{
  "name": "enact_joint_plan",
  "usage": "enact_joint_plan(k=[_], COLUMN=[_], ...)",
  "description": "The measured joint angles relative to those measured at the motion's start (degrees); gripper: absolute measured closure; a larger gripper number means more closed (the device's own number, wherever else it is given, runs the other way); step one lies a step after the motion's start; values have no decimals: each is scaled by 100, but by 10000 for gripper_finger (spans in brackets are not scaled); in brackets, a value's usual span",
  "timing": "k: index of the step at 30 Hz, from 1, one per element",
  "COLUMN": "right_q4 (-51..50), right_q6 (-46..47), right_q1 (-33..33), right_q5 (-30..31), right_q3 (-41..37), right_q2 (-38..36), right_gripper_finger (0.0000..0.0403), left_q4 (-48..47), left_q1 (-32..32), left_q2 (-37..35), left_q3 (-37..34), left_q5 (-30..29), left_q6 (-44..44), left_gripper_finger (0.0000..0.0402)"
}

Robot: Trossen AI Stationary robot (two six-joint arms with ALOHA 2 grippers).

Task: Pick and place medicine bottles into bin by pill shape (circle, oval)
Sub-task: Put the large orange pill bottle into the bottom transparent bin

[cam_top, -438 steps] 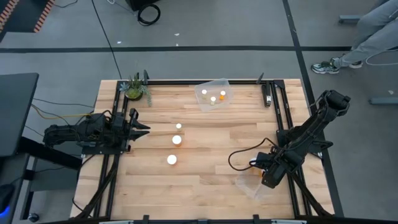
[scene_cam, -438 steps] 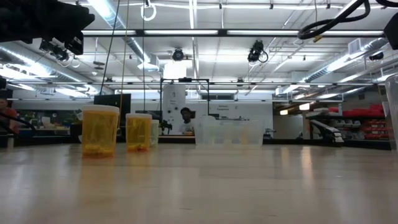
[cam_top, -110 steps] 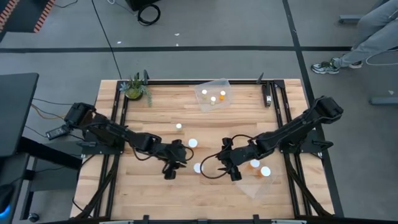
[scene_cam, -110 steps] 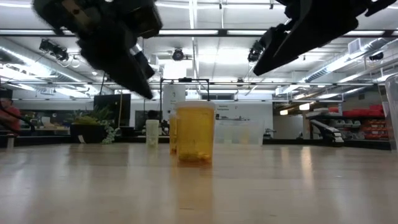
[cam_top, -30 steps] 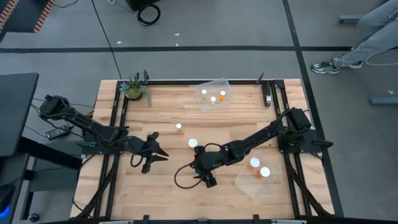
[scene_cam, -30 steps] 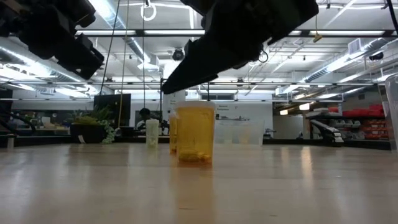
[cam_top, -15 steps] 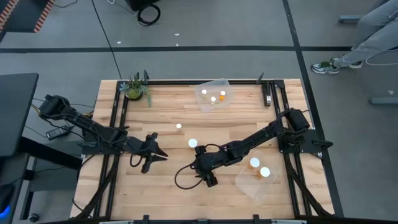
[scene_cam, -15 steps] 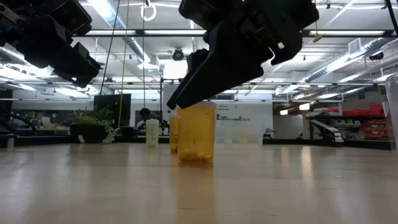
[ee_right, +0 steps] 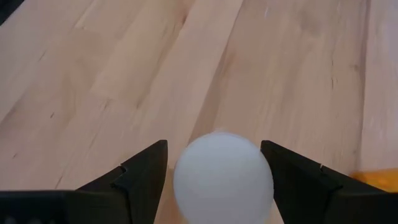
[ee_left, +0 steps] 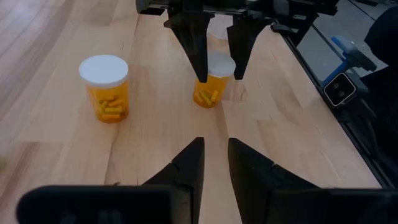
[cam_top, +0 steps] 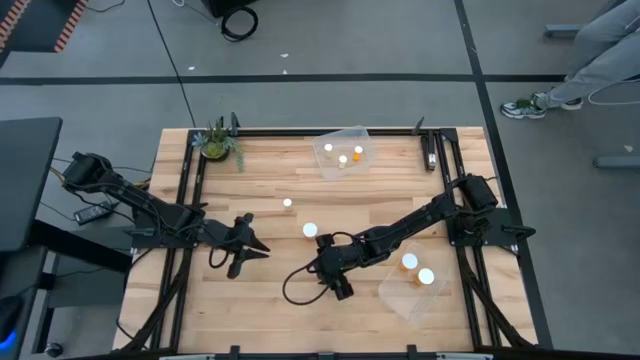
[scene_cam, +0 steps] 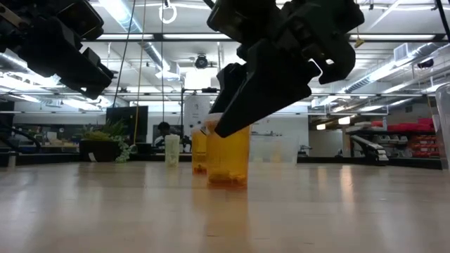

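Observation:
An orange medicine bottle (scene_cam: 228, 160) with a white cap (ee_right: 222, 175) stands upright on the table near its middle. My right gripper (ee_right: 217, 163) is open and reaches slanting down over it, one finger on each side of the cap. A second bottle (cam_top: 310, 230) stands just beyond it, and a smaller one (cam_top: 288, 203) stands farther back. My left gripper (cam_top: 260, 248) hovers open with nothing between its fingers, left of the bottles and pointing at them. My right gripper comes at the bottle's cap (ee_left: 219, 63) slanting down from the table's right, with a finger (ee_left: 198, 50) on each side of it. The bottle stands upright on the table. I cannot tell whether either finger touches the cap.
A clear bin (cam_top: 343, 152) with bottles in it sits at the far edge. Another clear bin (cam_top: 405, 295) at the near right holds two bottles. A small plant (cam_top: 215, 142) stands at the far left corner. Bare wood lies along the near edge.
My right gripper has tipped downward, and its fingers have sunk around the bottle's cap, still open. In the low view the bottle has shifted slightly toward the table's right, so more of the bottle behind it shows.

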Motion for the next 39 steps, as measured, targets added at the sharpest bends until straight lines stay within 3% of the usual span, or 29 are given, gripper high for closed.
enact_joint_plan(k=[7,14,19,31,39], right_q4=[-90,-96,-295,-1057,-1526], right_q6=[61,125,131,369,512], right_q1=[-7,-4,4,142,562], right_q5=[168,173,173,193,564], right_q3=[0,0,0,0,0], right_q2=[0,0,-78,-968,-1532], right_gripper_finger=[145,187,176,180,175], left_q4=[-2,-3,-3,-9,-9], left_q1=[0,0,0,-2,0], left_q2=[0,0,0,0,0], left_q3=[0,0,0,0,0], left_q5=[0,0,0,0,0], left_q6=[-2,0,-1,0,0], left_gripper_finger=[315,323,319,323,316])
